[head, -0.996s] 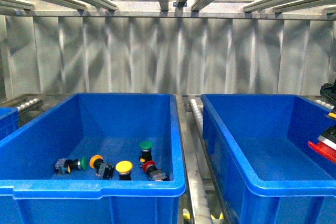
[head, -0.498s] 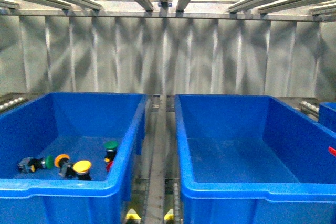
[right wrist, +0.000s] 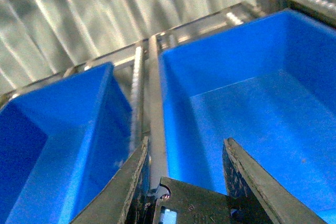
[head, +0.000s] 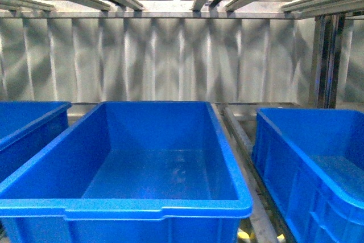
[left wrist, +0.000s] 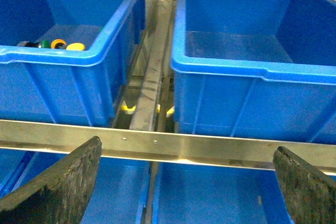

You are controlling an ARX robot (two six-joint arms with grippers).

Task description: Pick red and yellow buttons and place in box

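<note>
My right gripper (right wrist: 186,142) is shut on the red button; only its black body (right wrist: 190,203) shows between the fingers, and the red cap is hidden. It hangs over an empty blue box (right wrist: 247,108). In the front view an empty blue box (head: 125,204) fills the middle, and no gripper shows there. My left gripper (left wrist: 186,153) is open and empty, low in front of the shelf rail. In the left wrist view a yellow button (left wrist: 75,46) lies with other buttons in the left crate (left wrist: 52,57), beside an empty box (left wrist: 252,69).
A green-capped button (left wrist: 46,44) lies in the left crate. A metal shelf rail (left wrist: 157,142) crosses in front of my left gripper, with more blue crates below it. Roller rails (right wrist: 137,93) run between crates. Further crates stand left (head: 28,120) and right (head: 318,157).
The front view has swung to the right: the crate with the buttons has slid out of it on the left. The red shape at its right edge is gone from view.
</note>
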